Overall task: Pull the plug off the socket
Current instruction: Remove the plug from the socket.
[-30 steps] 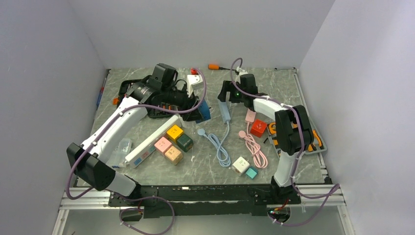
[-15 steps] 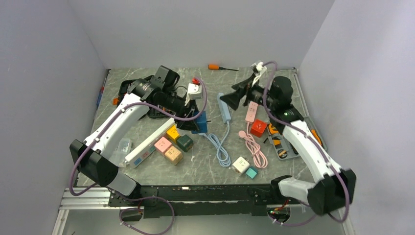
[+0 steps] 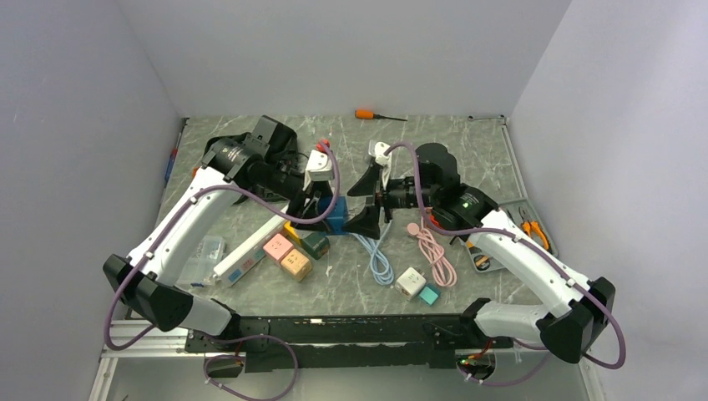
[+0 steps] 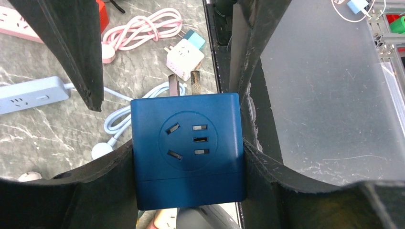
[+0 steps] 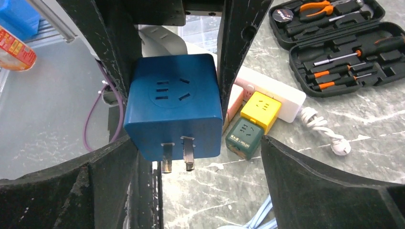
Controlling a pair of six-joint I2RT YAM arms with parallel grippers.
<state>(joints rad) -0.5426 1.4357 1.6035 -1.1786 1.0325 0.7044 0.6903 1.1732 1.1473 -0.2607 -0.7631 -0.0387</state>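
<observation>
A blue cube plug (image 4: 188, 148) with socket holes on its face and bare metal prongs (image 5: 175, 157) is clamped between the fingers of my left gripper (image 4: 188, 160), held above the table; it also shows in the top view (image 3: 336, 215). Nothing is attached to its prongs. My right gripper (image 5: 205, 186) is open, facing the prong side of the cube (image 5: 174, 105), its fingers (image 3: 365, 180) spread wide and apart from it. In the top view the left gripper (image 3: 324, 209) and right gripper (image 3: 368, 202) meet at the table's middle.
A white power strip (image 3: 250, 242) lies beside yellow (image 5: 260, 109), green (image 5: 243, 135), pink and tan cubes. A light blue strip with cable (image 3: 380, 251), a pink cable (image 3: 434, 251), a white cube (image 3: 410, 281), an open tool case (image 5: 334, 43) and an orange screwdriver (image 3: 365, 114) lie around.
My left arm has carried the blue cube forward toward the table's middle. My right arm has swung from the back to face the cube, its jaws open.
</observation>
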